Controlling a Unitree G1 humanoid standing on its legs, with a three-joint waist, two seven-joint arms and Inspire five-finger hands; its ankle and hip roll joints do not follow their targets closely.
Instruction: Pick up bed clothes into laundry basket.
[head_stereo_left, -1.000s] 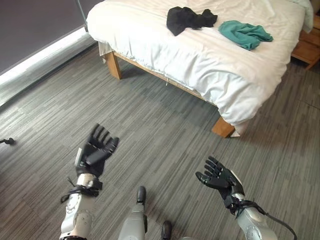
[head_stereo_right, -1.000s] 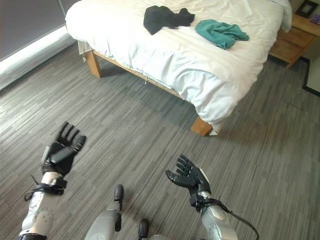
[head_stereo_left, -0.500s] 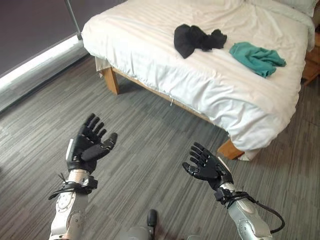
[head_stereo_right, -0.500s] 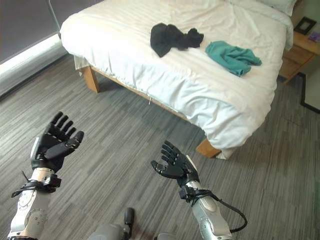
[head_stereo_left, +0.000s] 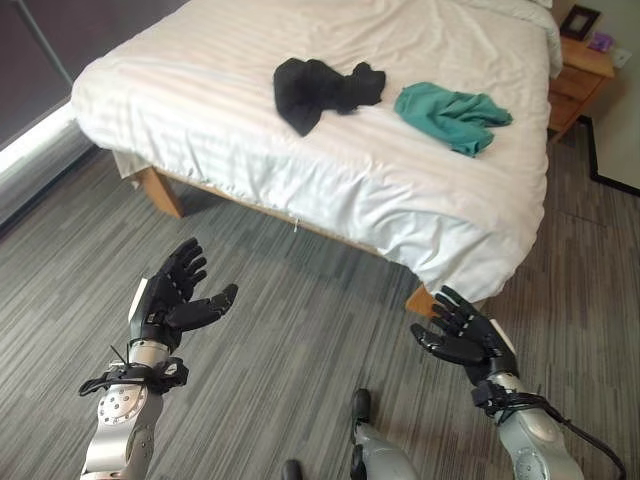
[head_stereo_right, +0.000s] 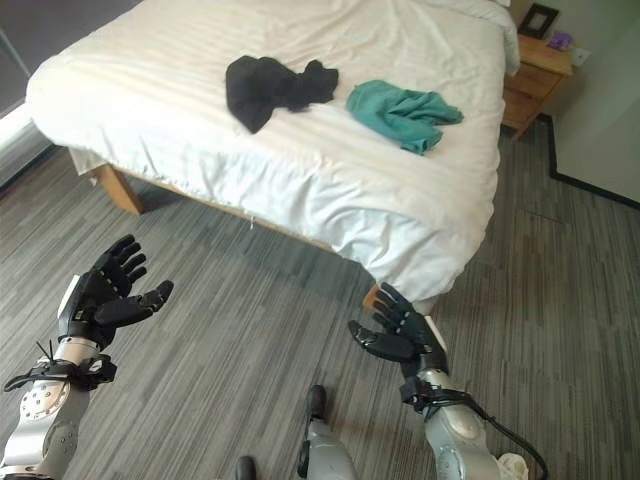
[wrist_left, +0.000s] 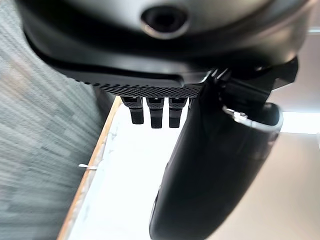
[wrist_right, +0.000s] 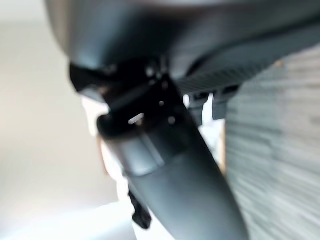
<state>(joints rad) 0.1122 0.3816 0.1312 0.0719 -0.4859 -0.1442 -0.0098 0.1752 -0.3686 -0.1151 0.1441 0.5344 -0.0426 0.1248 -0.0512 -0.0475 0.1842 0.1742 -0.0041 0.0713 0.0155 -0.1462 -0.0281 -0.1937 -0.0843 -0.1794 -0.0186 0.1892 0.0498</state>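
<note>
A white-sheeted bed (head_stereo_left: 250, 150) on wooden legs stands across the far half of the room, its near edge running diagonally from the robot's left toward the right. Two garments lie on top of it, well back from that edge: a crumpled black garment (head_stereo_left: 315, 88) and, just beside it on the right, a teal garment (head_stereo_left: 452, 111). They sit close together without touching. A wooden nightstand (head_stereo_left: 578, 78) stands at the bed's far right corner.

Grey striped carpet (head_stereo_left: 290, 360) spreads between the robot and the bed, with a wide stretch of bare floor in front of the left hand.

The left hand (head_stereo_left: 168, 305) is raised over the carpet, palm turned inward, fingers straight and spread, holding nothing. The right hand (head_stereo_left: 462, 340) hangs near the bed's near right corner, just beside the wooden leg (head_stereo_left: 422, 300), its fingers also spread apart and empty. Both hands are well short of the garments, with the overhanging sheet edge between them and the clothes.
</note>
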